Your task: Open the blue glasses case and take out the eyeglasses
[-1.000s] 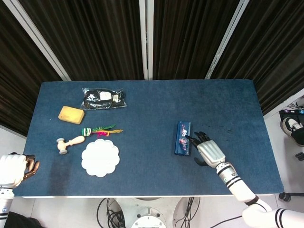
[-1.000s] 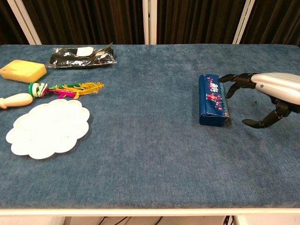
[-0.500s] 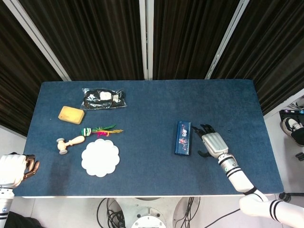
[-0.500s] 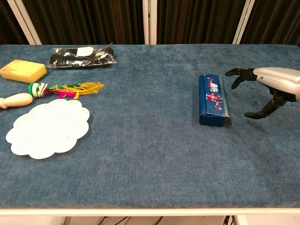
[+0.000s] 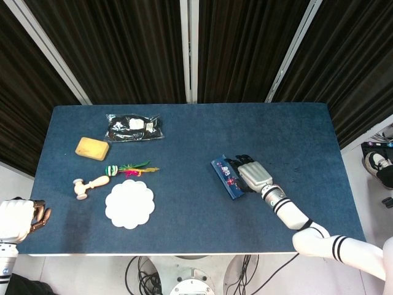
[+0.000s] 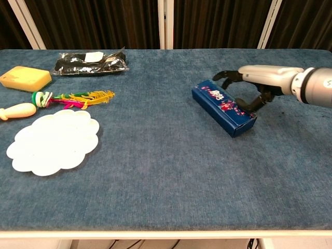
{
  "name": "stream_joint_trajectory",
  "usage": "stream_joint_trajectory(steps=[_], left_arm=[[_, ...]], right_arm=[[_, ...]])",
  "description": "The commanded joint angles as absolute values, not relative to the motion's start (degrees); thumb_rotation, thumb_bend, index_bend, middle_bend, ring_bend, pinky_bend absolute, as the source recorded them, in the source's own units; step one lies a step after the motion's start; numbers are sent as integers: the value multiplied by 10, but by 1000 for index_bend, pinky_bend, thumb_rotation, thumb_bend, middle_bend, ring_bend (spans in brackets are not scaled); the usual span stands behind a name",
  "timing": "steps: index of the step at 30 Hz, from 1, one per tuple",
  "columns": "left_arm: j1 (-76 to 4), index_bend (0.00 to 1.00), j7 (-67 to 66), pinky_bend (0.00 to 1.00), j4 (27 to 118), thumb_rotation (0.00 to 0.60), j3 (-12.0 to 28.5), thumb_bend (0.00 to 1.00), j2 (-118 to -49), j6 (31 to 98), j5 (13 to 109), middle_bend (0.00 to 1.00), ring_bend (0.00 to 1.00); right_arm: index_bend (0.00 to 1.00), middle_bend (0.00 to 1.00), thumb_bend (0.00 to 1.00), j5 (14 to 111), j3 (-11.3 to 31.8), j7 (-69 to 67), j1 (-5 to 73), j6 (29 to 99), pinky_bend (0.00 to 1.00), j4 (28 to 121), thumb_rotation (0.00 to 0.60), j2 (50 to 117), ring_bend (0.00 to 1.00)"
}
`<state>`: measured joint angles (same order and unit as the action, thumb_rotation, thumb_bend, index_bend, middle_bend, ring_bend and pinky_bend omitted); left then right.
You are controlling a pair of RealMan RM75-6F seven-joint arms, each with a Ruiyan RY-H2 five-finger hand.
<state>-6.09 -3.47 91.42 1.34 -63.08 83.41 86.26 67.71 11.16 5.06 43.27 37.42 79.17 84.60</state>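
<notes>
The blue glasses case (image 5: pixel 225 179) (image 6: pixel 222 107) lies closed on the blue table, right of centre, turned at a slant. My right hand (image 5: pixel 253 174) (image 6: pixel 255 82) is over its right end. The fingers arch over the far side and the thumb presses the near end, and the hand pushes the case along the table. The eyeglasses are not visible. My left hand (image 5: pixel 18 220) hangs off the table's near left corner with its fingers curled in and nothing in them; only the head view shows it.
On the left half lie a white scalloped plate (image 5: pixel 129 204) (image 6: pixel 52 141), a wooden mallet (image 5: pixel 89 184) (image 6: pixel 15 110), a feathered toy (image 5: pixel 130 168) (image 6: pixel 78 97), a yellow sponge (image 5: pixel 92 148) (image 6: pixel 25 78) and a black packet (image 5: pixel 134 128) (image 6: pixel 91 62).
My right hand moved left from beside the case onto it and pushed it. The case shifted left and turned from straight to slanted. The left hand stayed put.
</notes>
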Motion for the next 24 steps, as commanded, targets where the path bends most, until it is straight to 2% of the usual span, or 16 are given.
stream_joint_trajectory(steps=[1, 8, 16, 18, 22, 24], left_arm=[[-61, 842, -34, 657, 914, 600, 13, 387, -631, 834, 863, 988, 841], [-61, 841, -34, 657, 915, 600, 13, 387, -630, 833, 862, 987, 841], [-61, 842, -33, 657, 915, 600, 13, 387, -629, 832, 862, 987, 840], [-61, 842, -33, 658, 915, 600, 13, 387, -629, 832, 862, 987, 840], [-61, 841, -34, 657, 915, 600, 13, 387, -629, 832, 862, 987, 840], [-61, 841, -35, 657, 916, 600, 13, 387, -629, 832, 862, 987, 840]], right_arm=[[0, 134, 656, 672, 121, 44, 459, 349, 0, 800, 600, 842, 0], [0, 141, 656, 680, 114, 55, 488, 335, 0, 829, 600, 845, 0], [0, 166, 623, 692, 84, 84, 490, 351, 0, 872, 600, 831, 0], [0, 170, 557, 692, 81, 89, 487, 362, 0, 877, 600, 826, 0], [0, 183, 259, 680, 81, 109, 478, 402, 0, 867, 600, 829, 0], [0, 200, 196, 671, 81, 119, 478, 408, 0, 863, 600, 833, 0]])
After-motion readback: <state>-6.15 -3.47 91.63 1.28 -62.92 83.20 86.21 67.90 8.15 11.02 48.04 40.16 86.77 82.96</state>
